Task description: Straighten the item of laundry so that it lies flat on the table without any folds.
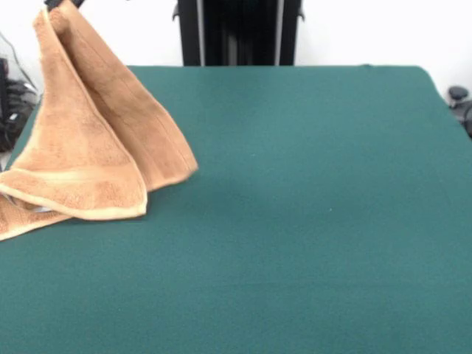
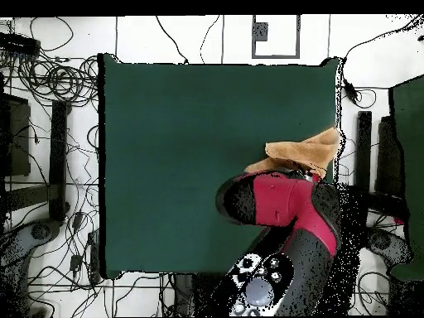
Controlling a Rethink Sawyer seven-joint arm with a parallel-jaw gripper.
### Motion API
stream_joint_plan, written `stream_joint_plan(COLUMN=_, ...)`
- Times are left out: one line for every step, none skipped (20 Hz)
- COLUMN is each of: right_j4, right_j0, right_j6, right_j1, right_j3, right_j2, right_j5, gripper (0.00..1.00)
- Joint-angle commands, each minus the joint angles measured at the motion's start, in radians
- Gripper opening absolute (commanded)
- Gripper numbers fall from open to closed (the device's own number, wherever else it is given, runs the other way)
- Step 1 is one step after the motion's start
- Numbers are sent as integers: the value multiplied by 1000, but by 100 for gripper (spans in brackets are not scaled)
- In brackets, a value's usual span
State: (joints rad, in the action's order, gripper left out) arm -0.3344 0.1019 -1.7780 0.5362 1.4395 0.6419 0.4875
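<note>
Clearly the towel (image 1: 88,147) hangs lifted by one corner at the front view's ten o'clock, its lower folds resting on the table (image 1: 295,221) by the edge. The gripper (image 1: 63,4) barely shows, but it pinches the corner. Released now, the cloth would probably collapse folded or slide off.

Tan towel (image 1: 88,147) lifted, draped at table (image 1: 295,221) edge
</note>
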Motion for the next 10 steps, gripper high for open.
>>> stream_joint_plan(right_j4=-14, right_j0=-68, right_j6=338, right_j1=108, right_j3=6, right_j2=-356, right_j5=83, gripper=0)
stream_joint_plan(right_j4=-17, right_j0=-80, right_j6=340, right_j1=116, right_j3=10, right_j2=-376, right_j5=82, gripper=0)
stream_joint_plan(right_j4=-20, right_j0=-92, right_j6=342, right_j1=124, right_j3=15, right_j2=-395, right_j5=80, gripper=0)
stream_joint_plan(right_j4=-24, right_j0=-104, right_j6=344, right_j1=132, right_j3=20, right_j2=-414, right_j5=79, gripper=0)
stream_joint_plan(right_j4=-8, right_j0=-152, right_j6=358, right_j1=154, right_j3=49, right_j2=-476, right_j5=69, gripper=0)
stream_joint_plan(right_j4=9, right_j0=-200, right_j6=372, right_j1=177, right_j3=78, right_j2=-539, right_j5=59, gripper=0)
stream_joint_plan(right_j4=25, right_j0=-248, right_j6=386, right_j1=199, right_j3=108, right_j2=-601, right_j5=49, gripper=0)
stream_joint_plan(right_j4=16, right_j0=-254, right_j6=375, right_j1=199, right_j3=104, right_j2=-612, right_j5=55, gripper=0)
stream_joint_plan(right_j4=8, right_j0=-260, right_j6=364, right_j1=199, right_j3=99, right_j2=-624, right_j5=60, gripper=0)
stream_joint_plan(right_j4=0, right_j0=-266, right_j6=353, right_j1=199, right_j3=95, right_j2=-635, right_j5=65, gripper=0)
